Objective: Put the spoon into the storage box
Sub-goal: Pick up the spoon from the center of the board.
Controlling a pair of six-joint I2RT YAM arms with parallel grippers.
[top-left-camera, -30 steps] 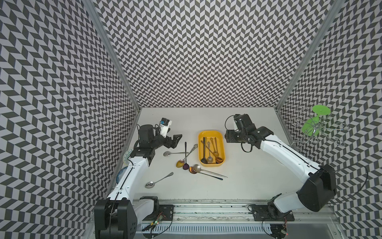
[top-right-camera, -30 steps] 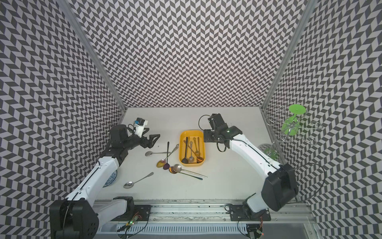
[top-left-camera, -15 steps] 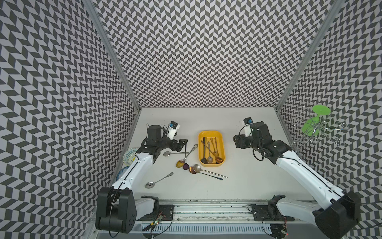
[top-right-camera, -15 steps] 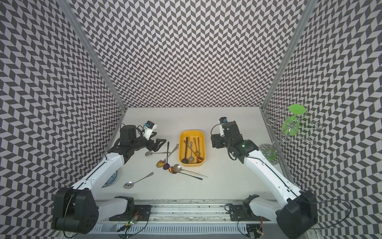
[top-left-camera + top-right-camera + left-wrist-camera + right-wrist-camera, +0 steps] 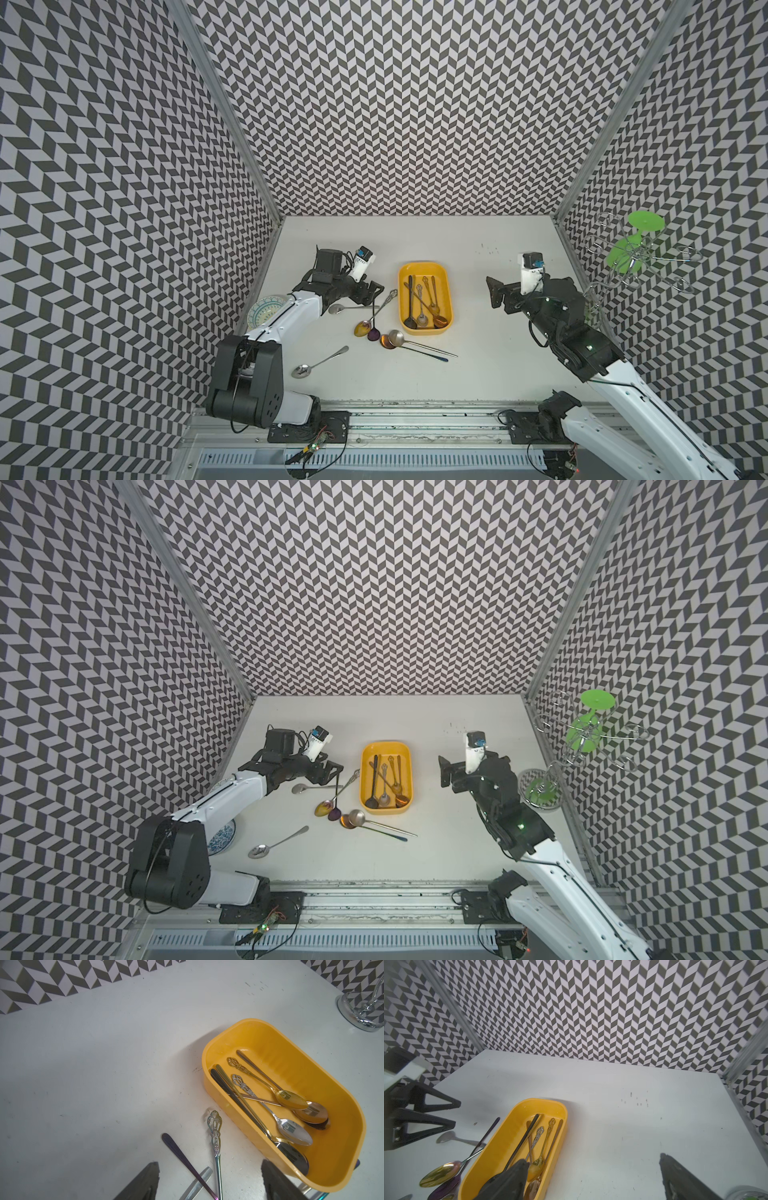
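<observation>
Lying between the two arms in both top views, the yellow storage box (image 5: 423,266) rests on the white surface (image 5: 478,241) with several boxed spoons (image 5: 410,322) inside, bowls toward the arm bases. More spoons lie outside it on the left-arm side. An ornate-handled spoon (image 5: 361,329) points its handle tip near the box wall, a purple spoon (image 5: 374,333) crosses it, and a plain silver spoon (image 5: 336,308) lies farther from the box. An overlapping pair (image 5: 395,337) lies just off the box's near end, and a lone silver spoon (image 5: 302,371) lies well apart from it. The left hand (image 5: 376,291) hangs beside the box over the loose handles, released. The right hand (image 5: 495,292) hangs on the box's other side, well apart from it, spread wide and holding nothing. A patterned plate (image 5: 266,307) shows beyond the left arm, and a wire rack (image 5: 631,253) with a green glass stands past the right arm.

From the left wrist, the handles of the ornate-handled spoon (image 5: 215,1132), purple spoon (image 5: 176,1151) and plain silver spoon (image 5: 199,1182) lie on the surface between the parted fingers (image 5: 145,1182), none pinched. The storage box (image 5: 311,1068) sits just beside them.

From the right wrist, the fingers (image 5: 510,1180) stand far apart with bare surface between them. The storage box (image 5: 546,1101) and, past it, the left hand (image 5: 454,1113) appear beyond one finger.
</observation>
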